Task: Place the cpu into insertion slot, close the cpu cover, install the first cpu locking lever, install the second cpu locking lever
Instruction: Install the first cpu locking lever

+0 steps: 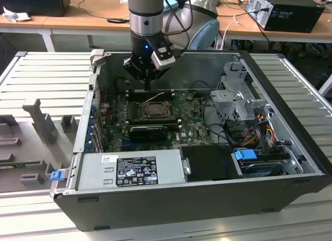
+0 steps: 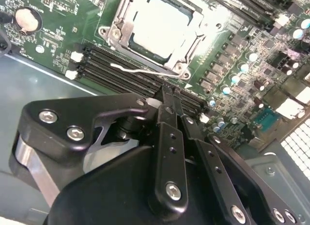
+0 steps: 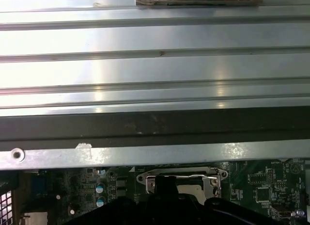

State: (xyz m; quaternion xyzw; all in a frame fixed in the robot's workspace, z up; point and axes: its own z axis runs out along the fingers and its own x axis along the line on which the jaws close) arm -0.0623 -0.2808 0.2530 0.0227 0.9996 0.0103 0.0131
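Claw [image 2: 169, 89], fingers together, near cpu cover [image 2: 117, 33] lying over cpu [image 2: 162, 24].

No print can be read. A black label [image 1: 136, 171] with white print and symbols lies on the grey power supply [image 1: 168, 168] at the front of the computer case [image 1: 207, 199]. A small white sticker [image 1: 107, 159] sits just beside it. The characters on both are too small to make out. Fine white markings dot the green board [image 2: 63, 36] around the cpu cover [image 2: 117, 31], likewise illegible.
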